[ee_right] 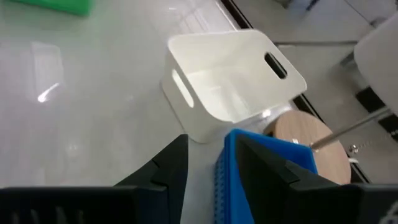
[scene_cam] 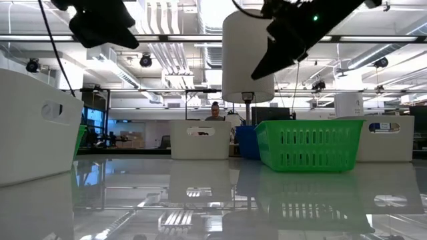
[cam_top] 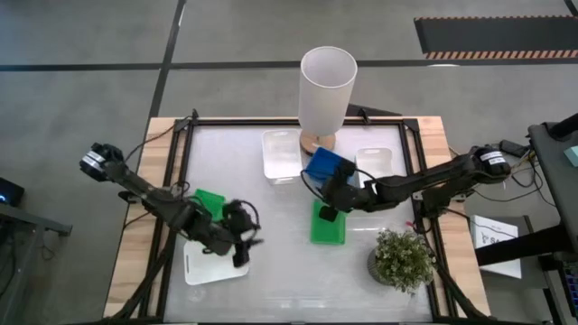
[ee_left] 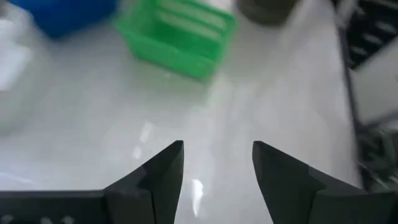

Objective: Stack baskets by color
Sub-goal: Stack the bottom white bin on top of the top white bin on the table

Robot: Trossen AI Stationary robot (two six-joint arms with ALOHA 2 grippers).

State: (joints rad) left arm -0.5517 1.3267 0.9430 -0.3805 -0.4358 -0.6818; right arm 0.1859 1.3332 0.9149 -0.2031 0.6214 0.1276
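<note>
My right gripper [cam_top: 330, 193] [ee_right: 211, 146] is open near the blue basket [cam_top: 327, 166] [ee_right: 264, 158], whose rim stands lower than its fingers. This basket sits beside the tall white cylinder's wooden base [ee_right: 298, 132]. One green basket [cam_top: 328, 224] [scene_cam: 310, 143] stands on the table just nearer. My left gripper [cam_top: 240, 242] [ee_left: 217, 152] hangs open above bare table, with nothing between its fingers, next to a second green basket [cam_top: 209, 202] and a white basket [cam_top: 213, 263]. Two more white baskets [cam_top: 282, 155] [cam_top: 375, 162] stand at the far side. My right gripper has nothing between its two fingers, which are well above the blue basket's upper rim [ee_right: 225, 155]. The fingers come from above, slanting down. Neither finger touches the rim.
The tall white cylinder [cam_top: 326, 88] stands at the table's far middle. A potted plant [cam_top: 403, 258] sits near the right front corner. A black frame [cam_top: 176, 171] runs along the table's edges. The middle of the table [cam_top: 280, 244] between the arms lies bare.
</note>
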